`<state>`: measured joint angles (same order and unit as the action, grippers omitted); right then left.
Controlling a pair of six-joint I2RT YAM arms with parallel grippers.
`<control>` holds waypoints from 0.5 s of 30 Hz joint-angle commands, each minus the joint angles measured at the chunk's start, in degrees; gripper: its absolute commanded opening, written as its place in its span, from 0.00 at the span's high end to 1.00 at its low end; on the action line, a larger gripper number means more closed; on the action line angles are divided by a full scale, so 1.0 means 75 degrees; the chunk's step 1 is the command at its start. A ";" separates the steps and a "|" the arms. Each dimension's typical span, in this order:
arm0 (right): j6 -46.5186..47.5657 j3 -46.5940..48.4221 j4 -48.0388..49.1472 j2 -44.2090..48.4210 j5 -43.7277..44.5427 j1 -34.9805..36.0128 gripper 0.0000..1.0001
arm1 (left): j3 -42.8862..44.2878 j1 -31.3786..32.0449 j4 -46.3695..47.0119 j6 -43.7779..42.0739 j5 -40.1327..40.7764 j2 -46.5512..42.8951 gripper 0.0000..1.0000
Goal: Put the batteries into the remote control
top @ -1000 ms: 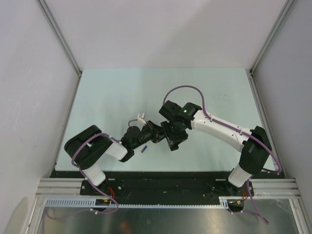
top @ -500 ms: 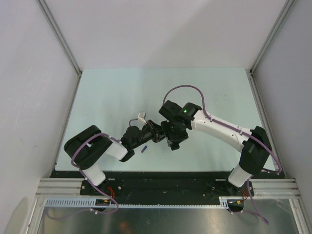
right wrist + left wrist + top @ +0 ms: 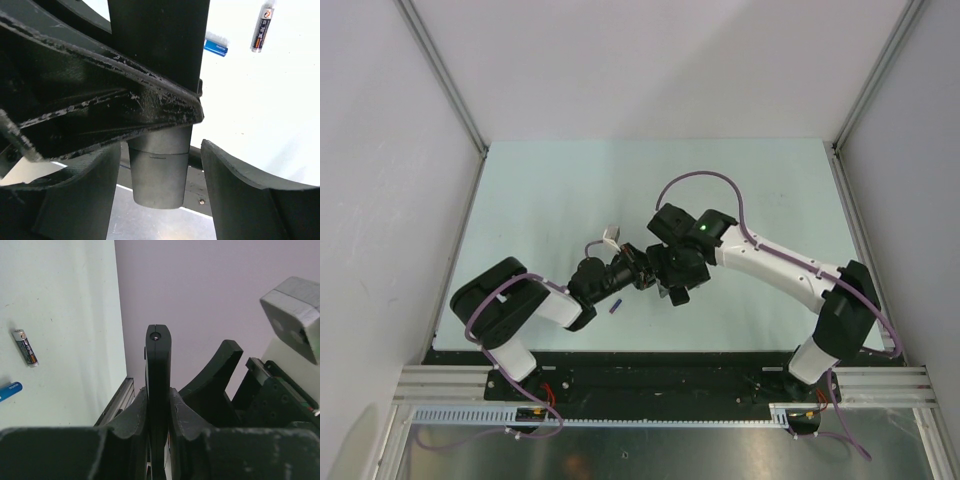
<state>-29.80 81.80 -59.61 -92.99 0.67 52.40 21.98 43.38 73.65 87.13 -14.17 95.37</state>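
Observation:
My left gripper (image 3: 638, 272) (image 3: 158, 390) is shut on the remote control (image 3: 158, 365), a slim black bar held edge-on above the table. My right gripper (image 3: 676, 290) (image 3: 160, 150) is open. Its fingers (image 3: 250, 200) straddle the remote's free end (image 3: 159, 175) with gaps on both sides. One battery (image 3: 25, 346) (image 3: 262, 30), a small dark cylinder with orange bands, lies on the table. The other battery is a small blue cylinder. In the top view the remote is hidden between the two grippers.
The small blue battery (image 3: 615, 306) (image 3: 10, 391) (image 3: 216, 46) lies on the pale green table (image 3: 550, 200) close to the other battery. Grey walls enclose the table on three sides. A metal rail (image 3: 660, 385) runs along the near edge.
My right gripper has opened wider. My left gripper has kept its hold on the remote and barely moved.

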 commanded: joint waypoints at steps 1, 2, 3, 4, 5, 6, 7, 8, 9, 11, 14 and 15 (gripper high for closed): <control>-0.0151 0.0484 0.0027 0.0586 0.0134 -0.0049 0.29 | 0.0152 0.0017 0.2989 0.0043 -0.0102 0.0080 1.00; -0.0163 0.0530 0.0027 0.0633 0.0134 -0.0073 0.29 | 0.0163 0.0006 0.2989 0.0031 -0.0114 0.0115 1.00; -0.0186 0.0624 0.0015 0.0737 0.0145 -0.0096 0.28 | 0.0163 0.0006 0.2989 0.0008 -0.0126 0.0150 1.00; -0.0187 0.0648 -0.0008 0.0797 0.0215 -0.0131 0.27 | 0.0163 0.0006 0.2989 0.0031 -0.0126 0.0186 1.00; -0.0210 0.0660 -0.0008 0.0855 0.0227 -0.0155 0.27 | 0.0152 0.0006 0.2989 0.0019 -0.0137 0.0244 1.00; -0.0210 0.0695 -0.0032 0.0914 0.0216 -0.0201 0.26 | 0.0163 0.0006 0.2989 0.0007 -0.0114 0.0279 1.00; -0.0222 0.0718 -0.0043 0.1030 0.0239 -0.0225 0.26 | 0.0175 0.0006 0.2989 0.0031 -0.0126 0.0315 1.00; -0.0222 0.0730 -0.0090 0.1124 0.0262 -0.0272 0.26 | 0.0198 -0.0006 0.2989 0.0054 -0.0137 0.0384 1.00; -0.0233 0.0730 -0.0125 0.1206 0.0309 -0.0272 0.26 | 0.0233 -0.0029 0.2989 0.0066 -0.0149 0.0408 1.00; -0.0245 0.0718 -0.0242 0.1569 0.0508 -0.0354 0.25 | 0.0280 -0.0076 0.2989 0.0078 -0.0161 0.0432 1.00; -0.0245 0.0718 -0.0336 0.2097 0.0649 -0.0587 0.25 | 0.0339 -0.0123 0.2989 0.0054 -0.0149 0.0420 1.00; -0.0257 0.0753 -0.0348 0.2284 0.0731 -0.0658 0.25 | 0.0362 -0.0146 0.2989 0.0054 -0.0138 0.0420 1.00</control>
<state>-31.09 84.77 -60.42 -81.93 2.85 49.36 22.31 42.96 74.41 87.09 -14.41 98.65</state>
